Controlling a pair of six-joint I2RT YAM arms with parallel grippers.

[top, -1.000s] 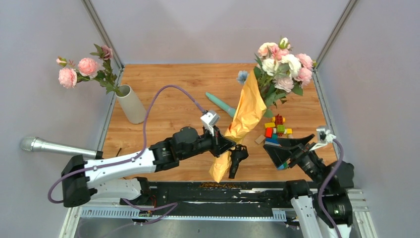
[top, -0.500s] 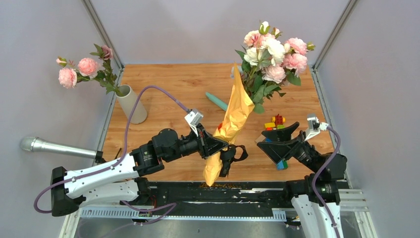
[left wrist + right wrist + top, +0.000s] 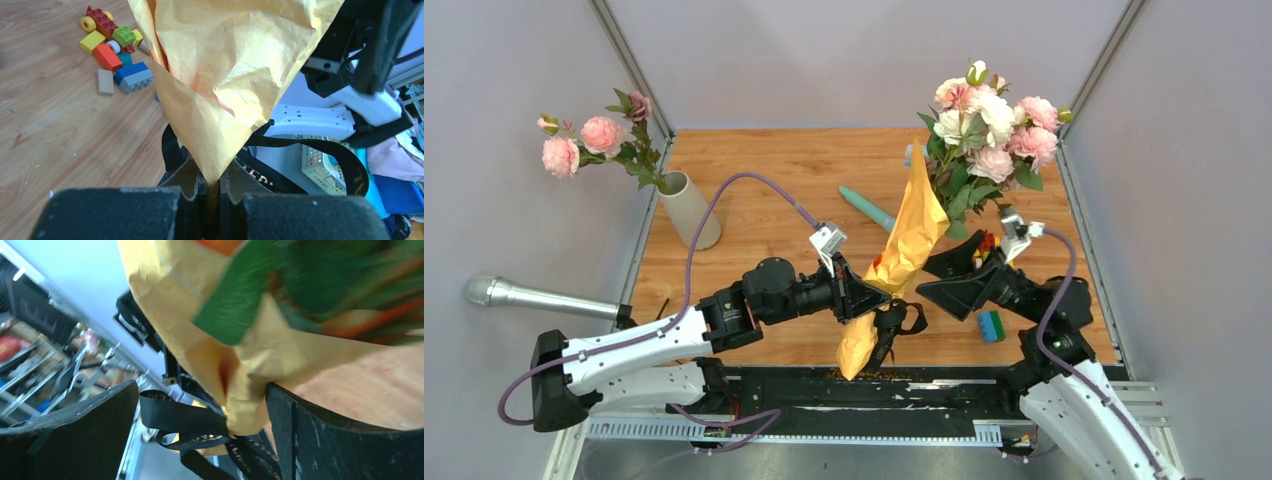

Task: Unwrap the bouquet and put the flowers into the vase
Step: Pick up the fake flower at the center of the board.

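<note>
The bouquet (image 3: 911, 235) stands tilted in the air, in the middle of the top view, above the wooden table (image 3: 774, 170). Its orange-tan paper makes a narrow cone that points down toward the bottom edge. The flowers (image 3: 984, 130) come out of the cone in the upper right of the frame, pink and white, with green leaves.

The left gripper (image 3: 864, 298) comes from the lower left and pinches the lower part of the paper. In the left wrist view the 2 fingers (image 3: 187, 185) are pressed together on the tip of the cone. The black strap (image 3: 899, 320) hangs in loose loops just beside this grip, at the bottom centre.

The right gripper (image 3: 944, 280) comes from the lower right with its jaws spread wide. In the right wrist view the lower cone sits between the 2 fingers (image 3: 320, 435) and seems to touch the one on the right of the frame. The other finger is apart from the paper.

The vase (image 3: 690, 210) stands at the left edge of the table, well apart from the bouquet. It holds some pink blooms (image 3: 584, 140) that lean to the upper left. A teal stick (image 3: 867, 208) lies on the table just left of the paper. Some toy blocks (image 3: 112, 47) lie in the upper left of the left wrist view. A grey metal tube (image 3: 524, 296) lies at the far left of the top view.
</note>
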